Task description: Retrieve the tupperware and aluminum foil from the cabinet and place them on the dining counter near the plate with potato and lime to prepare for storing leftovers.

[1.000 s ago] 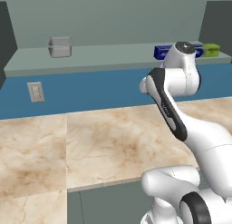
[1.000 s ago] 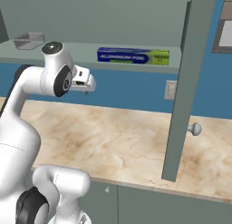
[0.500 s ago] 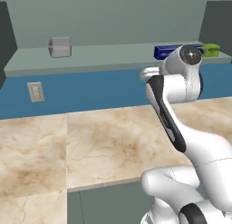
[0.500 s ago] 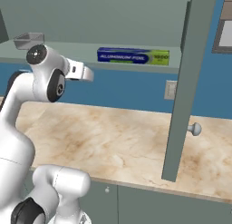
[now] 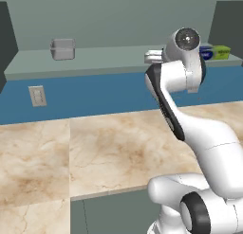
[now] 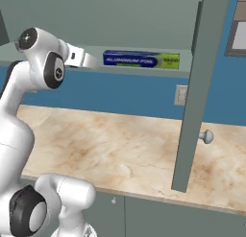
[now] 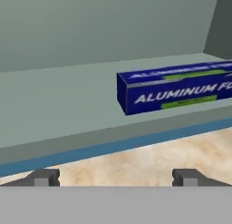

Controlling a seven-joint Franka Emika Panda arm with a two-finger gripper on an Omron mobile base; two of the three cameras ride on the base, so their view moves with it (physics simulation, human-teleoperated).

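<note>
Sitting at the far left of the cabinet shelf (image 5: 109,62) in the left base view, the tupperware (image 5: 63,49) is a small grey open box, well apart from everything else; what is inside it cannot be made out. Right of it along the shelf, the arm's white wrist rises in front of the shelf edge, and the tool (image 5: 153,56) pokes out leftward from behind the wrist, so its tips are hard to read there. Beyond the wrist, the foil (image 5: 214,52) is mostly hidden; just its right end with the yellow-green patch peeks out.

From the right base view the tool (image 6: 82,60) points toward the shelf (image 6: 144,70), near the left end of the foil (image 6: 141,59) but not touching it. The carton lies flat along the shelf, its full length visible here. Further right, the open cabinet door (image 6: 197,87) hangs edge-on and covers part of the wall behind.

Looking along the hand, the two fingertips (image 7: 44,177) stand spread wide with nothing between them, low in front of the shelf (image 7: 59,114). The foil (image 7: 174,88) lies on the shelf, up and right of the tips, its right end cut off by the frame. Below the shelf runs the marble tabletop (image 7: 149,162).
</note>
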